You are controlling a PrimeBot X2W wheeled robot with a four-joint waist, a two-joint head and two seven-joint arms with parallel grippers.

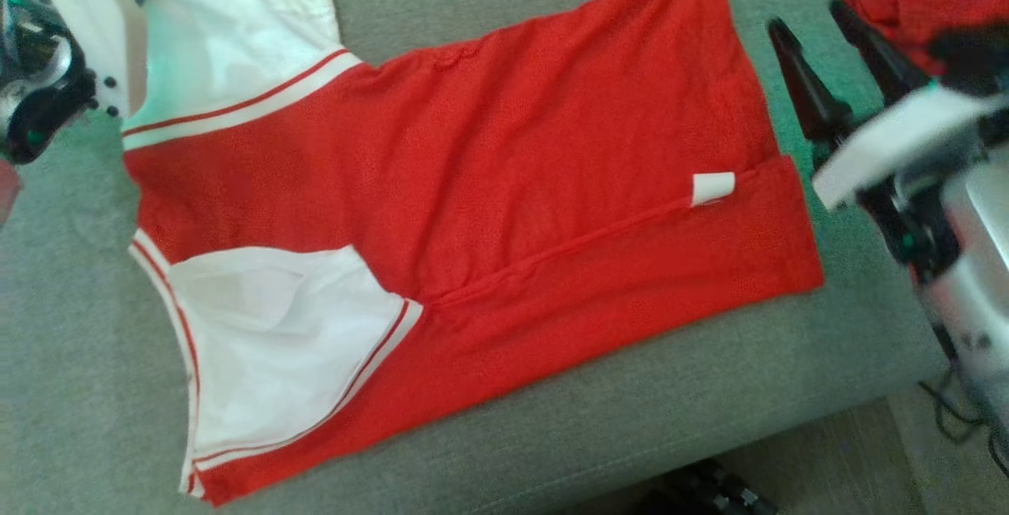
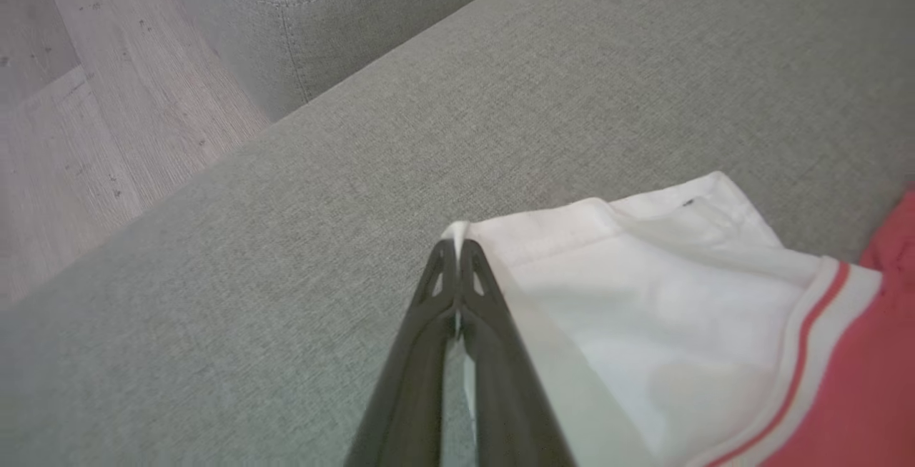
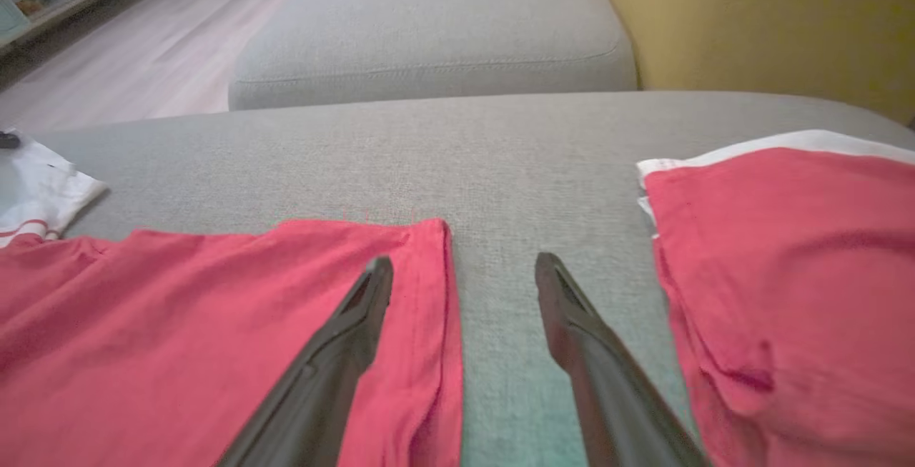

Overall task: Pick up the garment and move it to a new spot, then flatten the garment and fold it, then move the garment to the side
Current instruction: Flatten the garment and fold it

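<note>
Left gripper (image 2: 456, 247) tight on garment (image 2: 643, 310) sleeve corner

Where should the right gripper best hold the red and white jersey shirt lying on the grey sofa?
Probably the far corner of its red hem, coming from the bare cushion side: the edge lies flat and free, by the open right gripper, opposite the white sleeve the left gripper pinches.

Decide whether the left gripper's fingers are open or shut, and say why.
Shut: on the left gripper the fingers meet, pinching the garment's white sleeve hem.
</note>
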